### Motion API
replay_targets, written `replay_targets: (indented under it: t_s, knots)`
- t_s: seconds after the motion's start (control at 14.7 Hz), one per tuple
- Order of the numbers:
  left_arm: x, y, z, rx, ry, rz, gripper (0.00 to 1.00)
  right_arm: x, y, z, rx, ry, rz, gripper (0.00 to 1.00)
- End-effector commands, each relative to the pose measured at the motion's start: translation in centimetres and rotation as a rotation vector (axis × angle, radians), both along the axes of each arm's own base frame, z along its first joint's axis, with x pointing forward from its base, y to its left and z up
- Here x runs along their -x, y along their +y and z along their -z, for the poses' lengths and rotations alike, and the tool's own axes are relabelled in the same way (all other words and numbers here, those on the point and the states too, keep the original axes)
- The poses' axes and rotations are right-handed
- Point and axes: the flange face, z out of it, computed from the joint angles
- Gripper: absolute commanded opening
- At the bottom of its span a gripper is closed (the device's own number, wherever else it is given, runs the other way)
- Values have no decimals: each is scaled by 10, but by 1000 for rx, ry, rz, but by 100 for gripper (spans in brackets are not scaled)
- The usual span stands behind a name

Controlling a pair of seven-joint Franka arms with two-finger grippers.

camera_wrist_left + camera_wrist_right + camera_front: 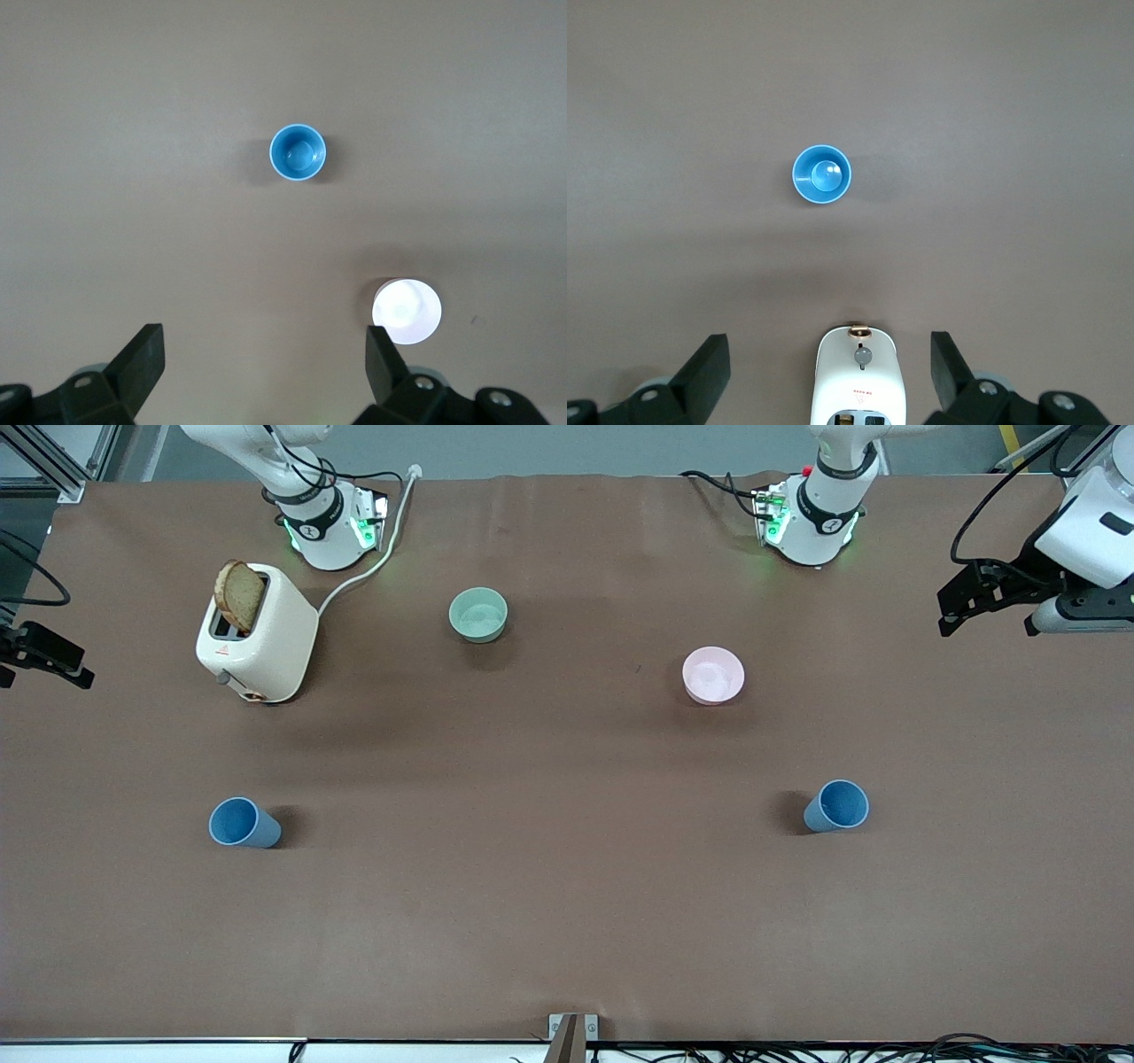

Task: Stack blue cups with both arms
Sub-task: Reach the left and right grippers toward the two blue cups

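Observation:
Two blue cups stand upright and far apart on the brown table. One cup point(244, 823) is toward the right arm's end, the other cup point(837, 806) toward the left arm's end. My left gripper point(988, 624) is open and empty, high over the left arm's end of the table. In the left wrist view the gripper point(263, 372) is well apart from its cup point(298, 152). My right gripper point(44, 666) is open and empty, high over the right arm's end. In the right wrist view the gripper point(830, 372) is above the toaster, and its cup point(822, 174) stands apart.
A white toaster point(257, 638) with a bread slice point(239, 595) in it stands near the right arm's base; it also shows in the right wrist view point(860, 381). A mint-green bowl point(478, 614) and a pink bowl point(713, 675) sit farther from the front camera than the cups.

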Motion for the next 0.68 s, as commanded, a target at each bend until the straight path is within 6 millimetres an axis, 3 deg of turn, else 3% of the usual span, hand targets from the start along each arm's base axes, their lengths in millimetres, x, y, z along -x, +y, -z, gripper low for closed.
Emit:
replay_targets:
  t_s: [0.0,0.27,0.34,0.48,0.61]
  knots:
    - [-10,1,-3,13,-9,-2,100,4,2,-1,14,-9,2,100]
    - [-19,11,-4,14,-13,-5,100,3,2,0,14,-12,3,100]
    - [-26,15,12,11,14,-12,100,2,2,0,15,-15,2,100]
    - [-56,31,60,26,80,-48,100,2,2,0,15,-20,2,100]
    - [-76,33,111,33,104,-54,100,1,2,2,15,-15,0,100]
